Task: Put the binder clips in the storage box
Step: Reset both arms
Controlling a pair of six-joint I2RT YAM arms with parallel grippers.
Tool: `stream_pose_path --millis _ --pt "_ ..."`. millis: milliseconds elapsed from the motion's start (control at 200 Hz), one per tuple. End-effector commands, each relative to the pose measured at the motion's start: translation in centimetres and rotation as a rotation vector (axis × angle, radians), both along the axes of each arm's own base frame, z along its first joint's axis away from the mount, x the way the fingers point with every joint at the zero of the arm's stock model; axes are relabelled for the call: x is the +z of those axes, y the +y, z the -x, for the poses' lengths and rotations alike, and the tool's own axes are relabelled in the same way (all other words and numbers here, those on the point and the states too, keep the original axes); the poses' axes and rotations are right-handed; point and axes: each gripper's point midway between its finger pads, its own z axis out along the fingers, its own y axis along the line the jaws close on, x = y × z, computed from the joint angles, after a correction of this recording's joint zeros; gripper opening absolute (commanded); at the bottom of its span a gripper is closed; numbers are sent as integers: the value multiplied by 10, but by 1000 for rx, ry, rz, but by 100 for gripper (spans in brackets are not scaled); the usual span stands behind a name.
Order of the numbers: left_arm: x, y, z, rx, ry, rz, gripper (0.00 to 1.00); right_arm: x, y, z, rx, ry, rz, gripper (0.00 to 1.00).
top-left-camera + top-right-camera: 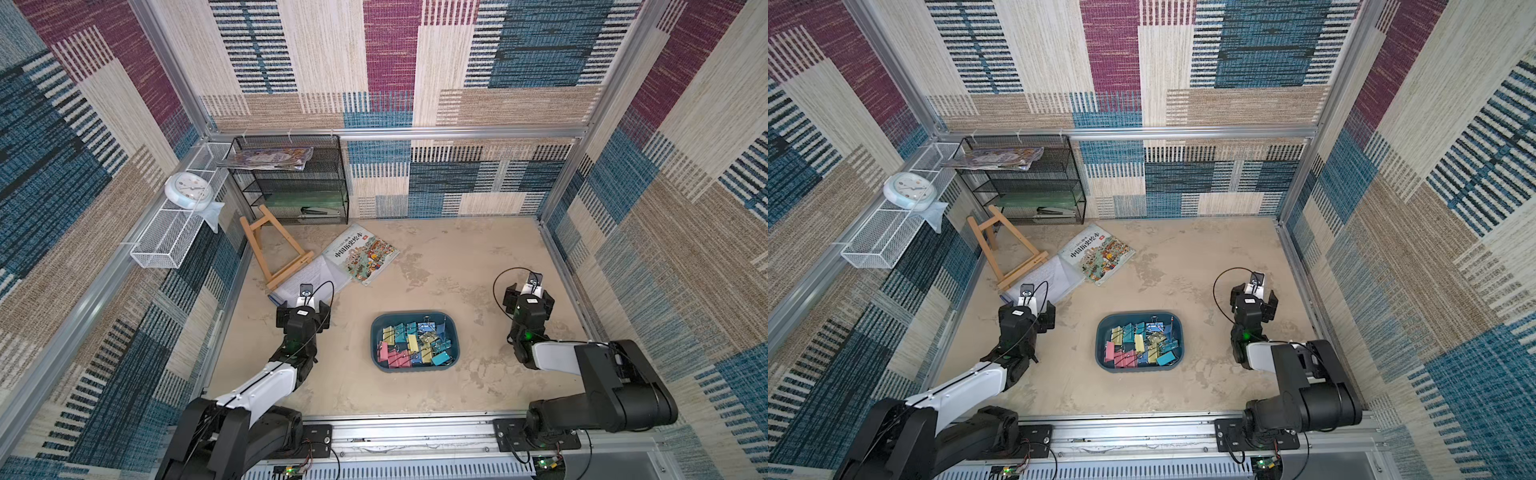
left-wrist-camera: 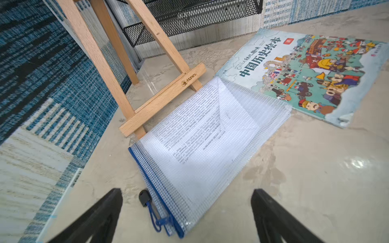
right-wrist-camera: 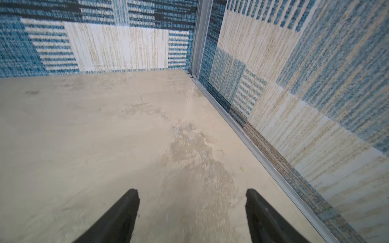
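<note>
The storage box (image 1: 376,332) (image 1: 1100,332), a shallow dark teal tray, lies on the floor between my two arms. Several pastel yellow, pink, teal and blue binder clips (image 1: 411,345) (image 1: 1138,347) fill it, and I see none outside it. My left gripper (image 1: 303,311) (image 1: 1027,318) hangs to the left of the box. In the left wrist view this gripper (image 2: 187,191) is open and empty over the corner of a mesh pouch. My right gripper (image 1: 528,301) (image 1: 1253,305) is to the right of the box. In the right wrist view it (image 3: 192,191) is open over bare floor.
A clear mesh zip pouch (image 2: 200,136) with papers, a picture book (image 1: 365,253) and a wooden easel (image 1: 270,249) lie ahead of the left arm. A black mesh rack (image 1: 291,178) stands at the back left. A white wire basket (image 1: 166,237) holding a clock (image 1: 189,189) hangs on the left wall.
</note>
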Motion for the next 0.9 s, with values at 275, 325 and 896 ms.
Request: stream_pose_path --millis 275,325,896 --pt "-9 5 -55 -60 -48 165 99 9 21 -9 251 -108 -89 89" --pt "-15 10 -56 -60 -28 213 99 15 20 -6 244 -163 -78 90" --pt "-21 17 -59 -57 -23 263 99 11 21 -9 249 -121 -82 98"
